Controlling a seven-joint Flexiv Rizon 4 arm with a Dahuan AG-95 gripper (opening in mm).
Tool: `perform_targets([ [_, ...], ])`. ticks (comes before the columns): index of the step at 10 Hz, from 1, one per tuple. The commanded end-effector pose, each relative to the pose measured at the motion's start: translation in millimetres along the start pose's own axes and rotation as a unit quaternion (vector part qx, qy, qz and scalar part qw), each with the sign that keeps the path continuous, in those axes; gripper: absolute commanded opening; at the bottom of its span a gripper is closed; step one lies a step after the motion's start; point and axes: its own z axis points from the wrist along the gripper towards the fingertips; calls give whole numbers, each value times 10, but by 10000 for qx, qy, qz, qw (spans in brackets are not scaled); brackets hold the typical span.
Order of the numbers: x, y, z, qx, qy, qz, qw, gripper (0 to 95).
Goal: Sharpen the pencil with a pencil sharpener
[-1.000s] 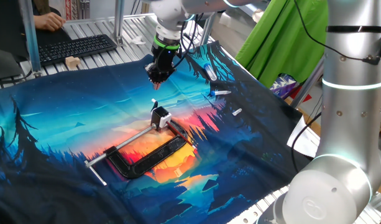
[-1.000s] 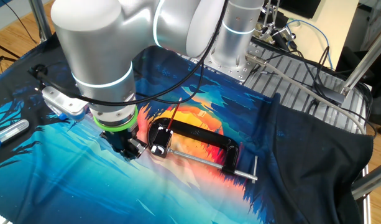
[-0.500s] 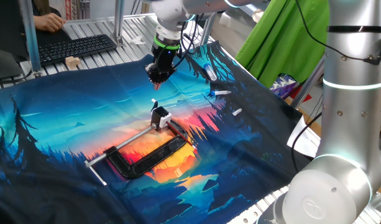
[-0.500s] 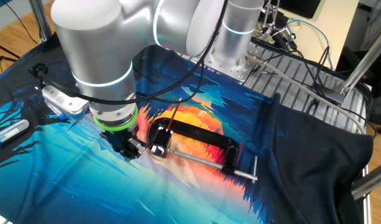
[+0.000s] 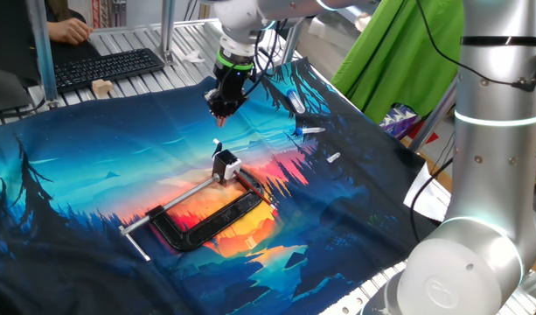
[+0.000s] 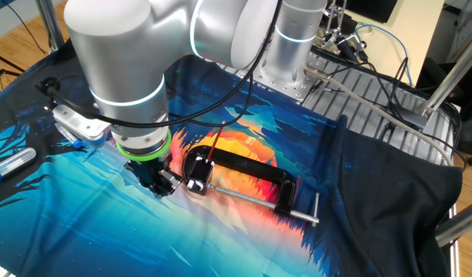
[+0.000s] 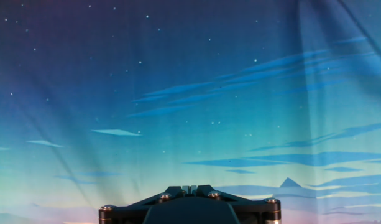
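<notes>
One gripper (image 5: 222, 110) hung above the cloth (image 5: 93, 184), away from the clamp (image 5: 202, 220), and its fingers looked pressed together; a small reddish tip showed under them in one fixed view, but I could not tell if it was the pencil or only a part of the fingers. The hand view gave only the black base of the gripper (image 7: 189, 205) and the blue cloth (image 7: 178, 93) below, so it did not settle this. The sharpener (image 5: 225, 164), a tiny black block with a white side, sat at the screw end of the clamp, near the middle of the cloth and apart from the gripper. In the other fixed view a thin red stick, probably the pencil (image 6: 215, 144), leaned up from near the sharpener (image 6: 196, 185), beside the gripper (image 6: 160, 186); whether it stood in the hole was too small to see. In my judgement the sharpening was in its middle or late part, and what remained I could not say.
</notes>
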Motion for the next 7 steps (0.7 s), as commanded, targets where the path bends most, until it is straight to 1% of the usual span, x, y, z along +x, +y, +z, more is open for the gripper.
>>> perform_targets([
  [1, -1, 4, -1, -23, 9, 14, 10000, 0],
  [3, -1, 4, -1, -77, 173, 121, 9997, 0],
  [4, -1, 4, -1, -76, 178, 164, 9997, 0],
  [5, -1, 4, -1, -15, 173, 164, 9997, 0],
  [6, -1, 4, -1, 6, 175, 158, 9997, 0],
  [7, -1, 4, -1, -20, 205, 158, 9997, 0],
])
